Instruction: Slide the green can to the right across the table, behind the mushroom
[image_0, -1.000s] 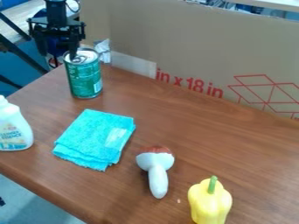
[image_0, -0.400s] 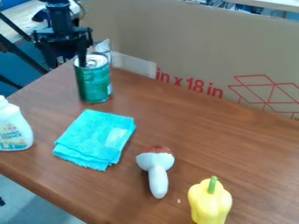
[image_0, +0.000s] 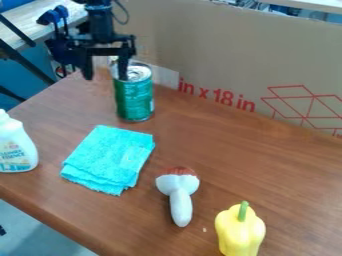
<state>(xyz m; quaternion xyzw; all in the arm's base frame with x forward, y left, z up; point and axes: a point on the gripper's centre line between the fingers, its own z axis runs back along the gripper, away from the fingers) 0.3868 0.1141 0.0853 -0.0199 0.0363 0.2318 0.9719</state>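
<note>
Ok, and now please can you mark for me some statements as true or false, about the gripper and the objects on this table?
1. The gripper is nearest to the green can. True.
2. The can lies on its side. False: it stands upright.
3. The mushroom-shaped object lies between the turquoise cloth and the yellow pepper. True.
4. The gripper's fingers are pressed together. False: they are spread apart.
5. The white bottle is left of the cloth in the picture. True.
6. The pepper touches the cloth. False: they are apart.
</note>
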